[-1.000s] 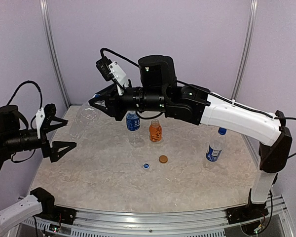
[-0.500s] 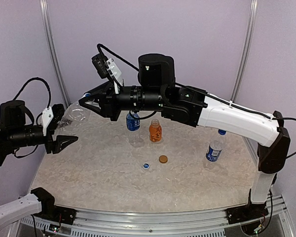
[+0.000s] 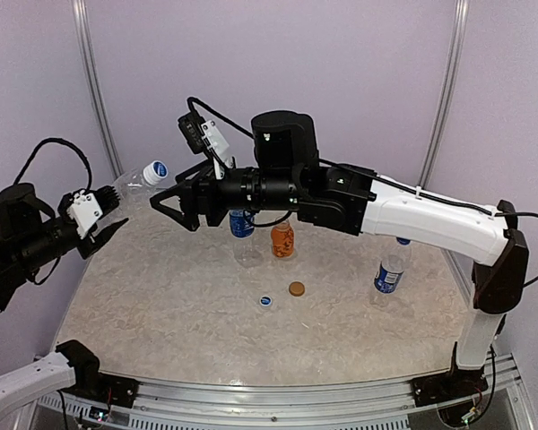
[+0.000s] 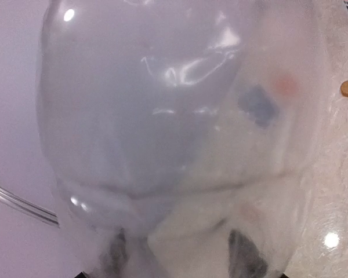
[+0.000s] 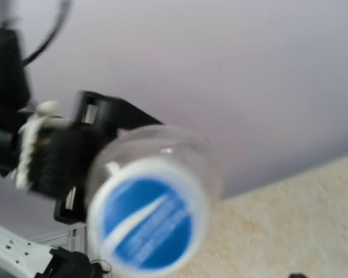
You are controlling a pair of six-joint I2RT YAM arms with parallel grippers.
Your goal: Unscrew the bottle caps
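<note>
My left gripper [image 3: 97,218] is shut on the base of the clear unlabelled bottle [image 3: 130,185] and holds it in the air, tilted up to the right. Its blue-and-white cap [image 3: 154,170] is on and faces the right wrist camera, where the cap [image 5: 148,223] fills the lower left. My right gripper [image 3: 172,208] stands open just right of the cap, apart from it. In the left wrist view the bottle [image 4: 180,127] covers nearly everything, with my dark fingers [image 4: 243,255] showing through it. A blue-labelled bottle [image 3: 242,224] and the orange bottle [image 3: 282,240] stand uncapped mid-table.
A second blue-labelled bottle [image 3: 390,269] with its blue cap on stands at the right. A loose blue-and-white cap [image 3: 266,302] and a brown cap [image 3: 296,288] lie on the table in front of the open bottles. The right arm stretches across above the table's far half.
The left gripper moved in and closed on the clear bottle's base. The right gripper opened and let go of the cap. The bottle now tilts upward.
</note>
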